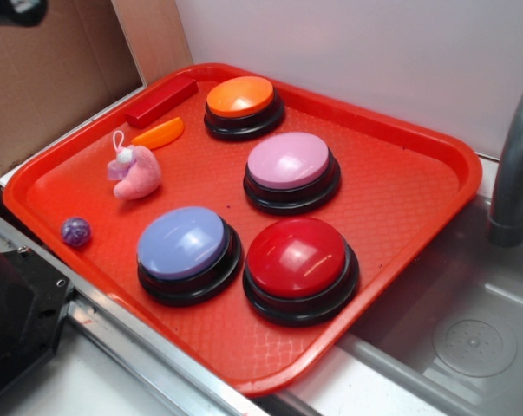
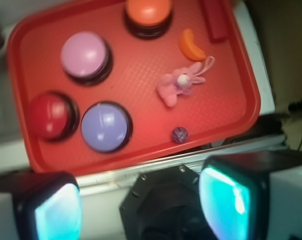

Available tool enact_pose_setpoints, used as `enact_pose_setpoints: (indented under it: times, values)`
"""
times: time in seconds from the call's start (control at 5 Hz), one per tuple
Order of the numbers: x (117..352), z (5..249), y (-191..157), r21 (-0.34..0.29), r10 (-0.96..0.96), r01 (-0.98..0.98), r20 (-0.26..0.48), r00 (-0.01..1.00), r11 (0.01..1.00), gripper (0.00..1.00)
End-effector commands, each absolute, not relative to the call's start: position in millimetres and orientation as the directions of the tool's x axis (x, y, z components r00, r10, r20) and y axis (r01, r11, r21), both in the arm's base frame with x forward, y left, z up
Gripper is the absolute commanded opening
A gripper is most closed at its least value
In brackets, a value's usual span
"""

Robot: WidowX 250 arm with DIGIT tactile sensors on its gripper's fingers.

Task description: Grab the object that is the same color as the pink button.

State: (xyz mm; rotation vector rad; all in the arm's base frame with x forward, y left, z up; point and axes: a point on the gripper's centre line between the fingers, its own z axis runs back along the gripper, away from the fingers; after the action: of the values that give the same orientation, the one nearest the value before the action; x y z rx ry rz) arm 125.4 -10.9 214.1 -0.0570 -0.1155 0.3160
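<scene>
1. Gripper [image 2: 140,205]: in the wrist view two broad fingers sit at the near edge, one at the left, one at the right.
2. Fingers [image 2: 226,200]: each has a black outer shell with rounded corners and a glossy turquoise inner pad that catches white glare.
3. Outer sides of both fingers meet pale, whitish blocks.
4. Between them sits a dark, many-sided black housing with small silver screws along its far edge.
5. In the exterior view no part can be told for certain as the robot's.
</scene>
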Motion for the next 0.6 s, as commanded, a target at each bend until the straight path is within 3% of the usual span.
enact_pose_setpoints:
  times: [0.0,0.4]
  values:
    - [146.0,183.3,2.6,-0.148,0.658,-0.641,0.176,0.732,0.753,1.00]
    - [180.1,114.4,32.5,-0.159,0.843,-0.843,0.273,0.463,0.514,1.00]
